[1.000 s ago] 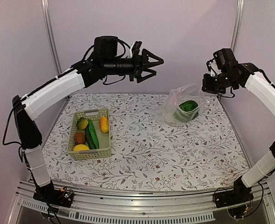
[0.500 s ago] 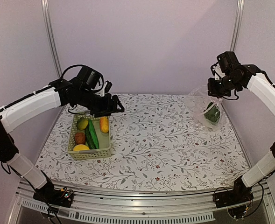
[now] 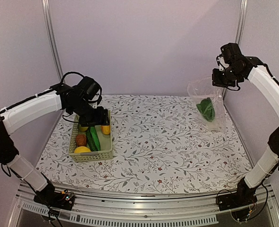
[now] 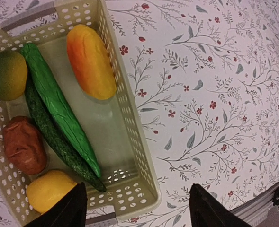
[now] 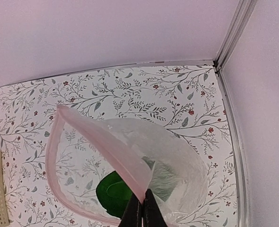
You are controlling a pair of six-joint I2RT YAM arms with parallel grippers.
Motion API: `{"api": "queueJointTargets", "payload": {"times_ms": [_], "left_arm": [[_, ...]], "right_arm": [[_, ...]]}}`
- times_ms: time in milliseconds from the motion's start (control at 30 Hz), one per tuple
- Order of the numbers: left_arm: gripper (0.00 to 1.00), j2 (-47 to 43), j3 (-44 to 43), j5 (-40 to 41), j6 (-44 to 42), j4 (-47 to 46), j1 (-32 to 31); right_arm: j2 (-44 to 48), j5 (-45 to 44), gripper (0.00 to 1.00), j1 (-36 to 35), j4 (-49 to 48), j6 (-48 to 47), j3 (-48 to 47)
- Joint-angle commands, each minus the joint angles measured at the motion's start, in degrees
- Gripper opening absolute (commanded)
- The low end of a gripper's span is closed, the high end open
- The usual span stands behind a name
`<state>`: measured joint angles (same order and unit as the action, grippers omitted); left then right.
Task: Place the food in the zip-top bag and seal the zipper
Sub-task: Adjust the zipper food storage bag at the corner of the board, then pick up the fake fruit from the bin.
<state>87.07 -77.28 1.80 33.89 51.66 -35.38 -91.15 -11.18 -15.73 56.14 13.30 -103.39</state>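
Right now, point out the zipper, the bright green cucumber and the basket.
zipper (image 5: 108, 144), right wrist view, middle of the pink strip.
bright green cucumber (image 4: 58, 106), left wrist view, mid-length.
basket (image 4: 133, 142), left wrist view, right side wall.

A flat table top covered in a white cloth printed with grey-green leafy sprigs and small red flowers (image 3: 153, 142) fills the middle of the overhead view. Behind it rises a plain, matte, pale lilac back wall (image 3: 144, 47). Two slim silver metal posts stand at the back corners: the left post (image 3: 51, 42) and the right post (image 3: 241, 23). A smooth lilac side panel (image 5: 267, 118) closes the right side, meeting the cloth along a thin metal strip. A ribbed silver aluminium rail (image 3: 144, 196) runs along the near edge. The light is soft and even, and shadows on the cloth are faint.
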Motion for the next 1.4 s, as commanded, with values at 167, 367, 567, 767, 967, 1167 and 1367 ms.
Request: {"api": "queueJointTargets", "payload": {"times_ms": [167,367,567,767,967,1167,1367], "left_arm": [[0.75,4.1,0.1,2.3,-0.6,-0.1,4.3],[0.73,10.0,0.7,-0.6,0.3,-7.4,6.6],[0.64,19.4,-3.4,0.0,-0.1,-10.6,8.5],[0.61,24.7,-5.5,0.1,1.3,-12.3,8.7],[0.63,27.1,-5.0,2.9,2.4,-16.2,9.2],[0.62,29.2,-4.3,2.7,2.0,-20.5,9.7],[0.47,26.7,-0.3,6.6,1.0,-23.7,9.8]], "right_arm": [[-7.9,-0.8,0.00,1.4,-2.6,-2.3,-11.3],[-3.8,5.4,0.00,-3.0,-5.8,1.0,-0.2],[-0.1,13.2,0.00,-9.5,-10.0,4.0,12.9],[1.1,15.4,0.00,-13.6,-12.2,6.5,18.6],[1.7,16.5,0.00,-14.6,-12.0,7.4,19.1],[1.9,17.0,0.00,-15.1,-10.9,7.6,18.1],[2.9,16.5,0.00,-15.6,-10.6,8.3,18.5]]}}
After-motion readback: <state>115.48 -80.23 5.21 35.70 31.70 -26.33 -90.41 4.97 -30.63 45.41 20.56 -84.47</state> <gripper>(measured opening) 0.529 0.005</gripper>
